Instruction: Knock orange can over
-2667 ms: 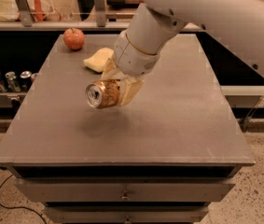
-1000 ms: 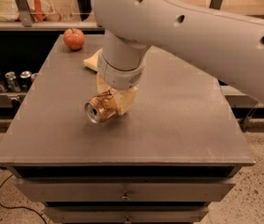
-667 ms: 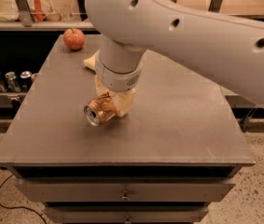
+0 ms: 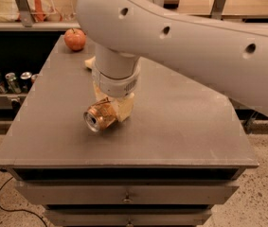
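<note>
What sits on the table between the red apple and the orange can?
A pale yellow item, partly hidden behind the arm's wrist, in the camera view. The tool sits against the orange can.

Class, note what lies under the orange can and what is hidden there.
Under the orange can, held sideways in the gripper, only grey table and shadow show. Whether it touches is hidden by the can itself.

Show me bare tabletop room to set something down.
Bare: the right half of the table, from the gripper at the orange can out to the right edge, and the front strip below the can. Crowded: back left, with the apple and a pale object.
</note>
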Action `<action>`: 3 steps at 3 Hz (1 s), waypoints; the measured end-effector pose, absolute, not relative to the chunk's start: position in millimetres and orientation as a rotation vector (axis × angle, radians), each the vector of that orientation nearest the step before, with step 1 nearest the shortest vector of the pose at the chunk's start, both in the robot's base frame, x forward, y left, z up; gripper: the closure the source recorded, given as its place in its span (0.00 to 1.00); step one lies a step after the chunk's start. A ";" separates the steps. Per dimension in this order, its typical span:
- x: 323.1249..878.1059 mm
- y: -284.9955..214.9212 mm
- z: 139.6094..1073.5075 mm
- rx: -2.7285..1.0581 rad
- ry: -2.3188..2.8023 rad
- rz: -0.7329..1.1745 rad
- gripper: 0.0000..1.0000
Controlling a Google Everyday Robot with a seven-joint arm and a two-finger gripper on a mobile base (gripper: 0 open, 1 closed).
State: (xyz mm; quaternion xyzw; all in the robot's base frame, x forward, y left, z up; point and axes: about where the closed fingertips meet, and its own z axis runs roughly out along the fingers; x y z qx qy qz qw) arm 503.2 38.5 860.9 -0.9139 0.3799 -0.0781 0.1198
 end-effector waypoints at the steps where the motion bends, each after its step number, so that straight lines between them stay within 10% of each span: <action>1: 500.7 39.9 855.5 -2.686 1.111 -0.220 0.36; 3: 498.6 41.3 852.1 -2.696 1.116 -0.210 0.00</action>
